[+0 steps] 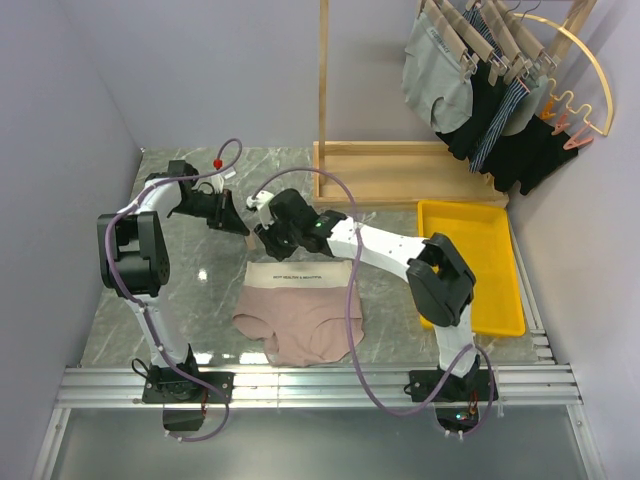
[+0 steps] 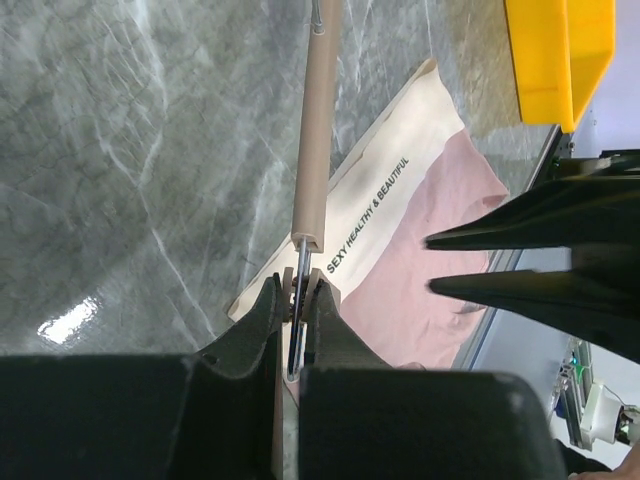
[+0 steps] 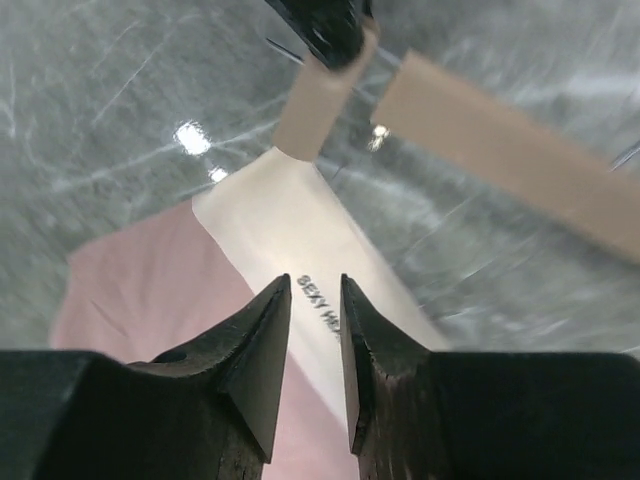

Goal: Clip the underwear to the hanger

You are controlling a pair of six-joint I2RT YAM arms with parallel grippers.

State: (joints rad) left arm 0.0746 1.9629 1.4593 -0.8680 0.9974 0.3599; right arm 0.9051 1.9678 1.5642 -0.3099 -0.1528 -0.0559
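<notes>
- Your left gripper [image 2: 295, 300] is pinching the hanger [image 2: 318, 140] at its clip.
- Your right gripper [image 3: 316, 300] is hovering, slightly spread, above the underwear [image 3: 130, 290] — next, grasp the waistband [image 3: 270, 220] edge.

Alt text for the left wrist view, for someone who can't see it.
The left gripper grips one end of the wooden hanger over the marble table. The pink underwear lies flat nearby, the right gripper open over it.
</notes>
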